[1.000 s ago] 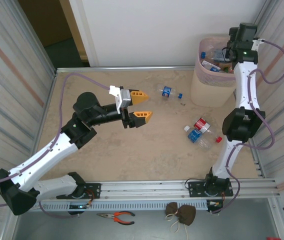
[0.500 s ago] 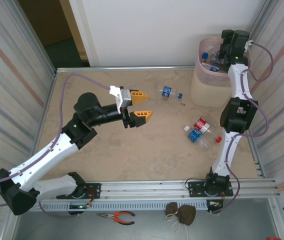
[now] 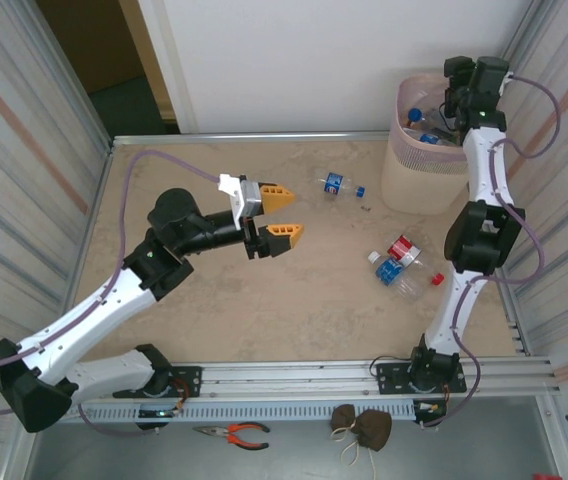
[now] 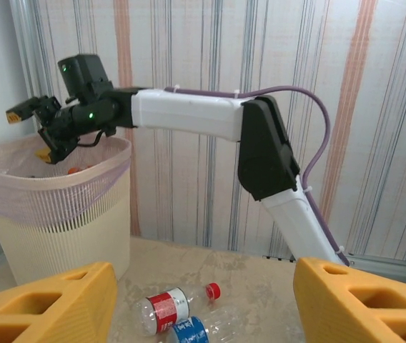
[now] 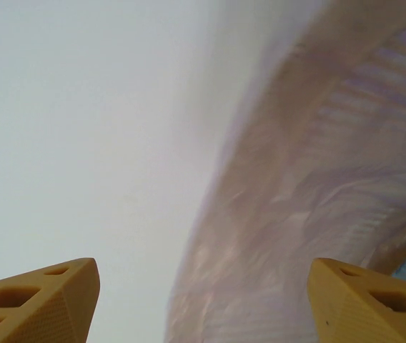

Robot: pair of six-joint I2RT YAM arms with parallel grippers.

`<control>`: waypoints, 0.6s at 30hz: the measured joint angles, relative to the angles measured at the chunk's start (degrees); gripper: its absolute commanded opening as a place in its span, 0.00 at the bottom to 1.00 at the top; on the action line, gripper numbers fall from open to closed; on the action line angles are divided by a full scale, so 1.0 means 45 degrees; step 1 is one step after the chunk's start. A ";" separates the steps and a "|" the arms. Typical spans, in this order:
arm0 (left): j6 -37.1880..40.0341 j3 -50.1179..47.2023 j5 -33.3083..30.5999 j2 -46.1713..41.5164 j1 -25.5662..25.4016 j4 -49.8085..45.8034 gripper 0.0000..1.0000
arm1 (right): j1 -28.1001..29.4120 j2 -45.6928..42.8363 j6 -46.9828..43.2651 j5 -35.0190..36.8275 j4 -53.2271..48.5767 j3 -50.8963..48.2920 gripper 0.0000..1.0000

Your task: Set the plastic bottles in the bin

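Note:
My left gripper (image 3: 282, 214) hovers open and empty over the middle of the table, its orange fingers (image 4: 44, 307) wide apart. It faces two plastic bottles lying side by side, one red-labelled (image 4: 161, 310) and one blue-labelled (image 4: 189, 331). In the top view that pair (image 3: 400, 259) lies near the right arm. Another blue-labelled bottle (image 3: 338, 184) lies farther back. The pale bin (image 3: 419, 165) (image 4: 60, 214) stands at the far right with bottles (image 3: 427, 132) inside. My right gripper (image 3: 452, 100) (image 4: 31, 134) (image 5: 203, 300) hangs open over the bin's mouth, nothing between its fingers.
The bin's purple liner (image 5: 324, 171) is close in front of the right wrist camera. Striped metal walls (image 3: 34, 150) close in both sides. Orange-handled pliers (image 3: 234, 432) and a brown pouch (image 3: 361, 425) lie below the table's near rail.
The right wrist has shifted a little over the bin's mouth. The left arm has stayed still.

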 measured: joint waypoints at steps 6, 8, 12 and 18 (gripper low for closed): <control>-0.0175 -0.0092 0.0000 -0.0078 0.0000 0.0019 0.67 | 0.0039 -0.2501 -0.3031 -0.0690 -0.1137 -0.1127 0.75; -0.0180 -0.0092 -0.0015 -0.0078 0.0000 0.0019 0.67 | 0.0146 -0.3555 -0.4269 -0.0831 -0.1404 -0.2016 0.75; -0.0228 -0.0092 -0.0321 -0.0049 0.0000 -0.0005 0.67 | 0.0709 -0.5571 -0.6912 -0.0831 -0.2069 -0.3939 0.75; -0.0607 -0.0092 -0.1044 0.0277 0.0000 -0.0117 0.67 | 0.2001 -0.8077 -1.0355 0.0112 -0.3327 -0.6518 0.75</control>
